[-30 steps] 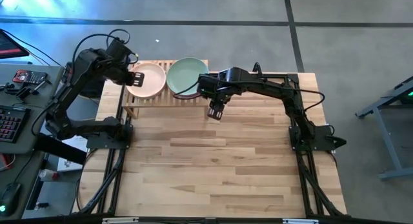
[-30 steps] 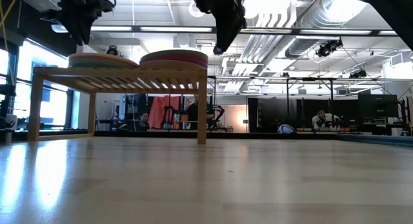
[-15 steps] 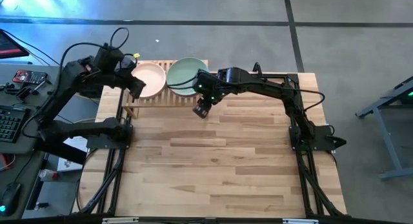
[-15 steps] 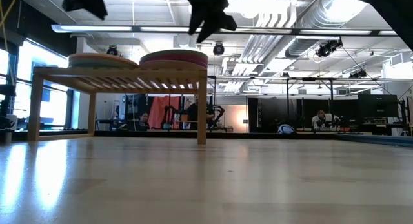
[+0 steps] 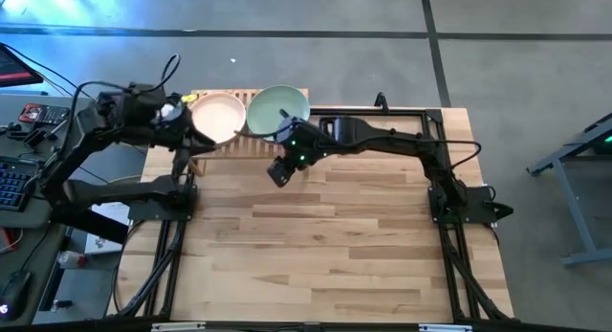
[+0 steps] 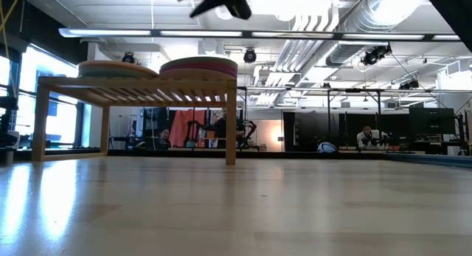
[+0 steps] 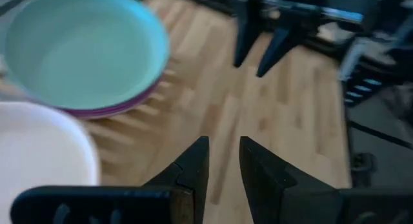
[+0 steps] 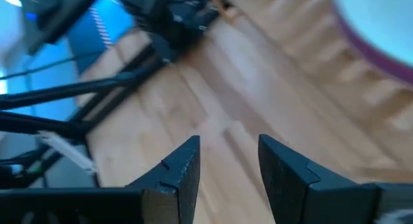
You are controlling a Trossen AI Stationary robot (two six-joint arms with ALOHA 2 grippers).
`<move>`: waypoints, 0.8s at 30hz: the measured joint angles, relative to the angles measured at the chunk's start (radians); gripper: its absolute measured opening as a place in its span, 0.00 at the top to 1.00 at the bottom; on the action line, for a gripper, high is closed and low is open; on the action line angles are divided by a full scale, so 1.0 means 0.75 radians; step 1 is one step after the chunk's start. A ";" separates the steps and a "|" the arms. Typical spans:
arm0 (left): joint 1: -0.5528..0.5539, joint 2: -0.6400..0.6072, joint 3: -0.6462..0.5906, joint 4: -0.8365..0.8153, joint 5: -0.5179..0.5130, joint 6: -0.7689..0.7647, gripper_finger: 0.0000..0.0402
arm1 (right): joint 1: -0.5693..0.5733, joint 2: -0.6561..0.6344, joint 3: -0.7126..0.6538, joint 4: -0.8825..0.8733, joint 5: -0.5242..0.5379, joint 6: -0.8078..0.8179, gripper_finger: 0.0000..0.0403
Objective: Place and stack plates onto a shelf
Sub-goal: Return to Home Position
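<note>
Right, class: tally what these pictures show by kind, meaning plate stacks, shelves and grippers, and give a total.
Plate stacks: 2 (peach-topped stack, mint-topped stack)
Shelf: 1
Grippers: 2 (left gripper, right gripper, both open and empty)
Total: 5

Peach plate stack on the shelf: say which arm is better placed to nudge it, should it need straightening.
Left, probably. The left gripper hangs beside the peach plate at the left end of the shelf, jaws open and empty. The right gripper is over the tabletop, nearer the mint plate.
</note>
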 joint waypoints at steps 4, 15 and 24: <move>-0.024 -0.138 -0.144 0.095 0.076 -0.012 0.82 | 0.057 0.000 0.000 0.131 0.000 0.017 0.67; -0.064 -0.474 -0.654 0.506 0.215 -0.068 0.82 | 0.111 0.000 0.000 0.587 -0.061 -0.072 0.67; -0.064 -0.688 -0.991 0.855 0.294 -0.165 0.82 | 0.091 -0.007 0.000 0.720 -0.121 -0.099 0.67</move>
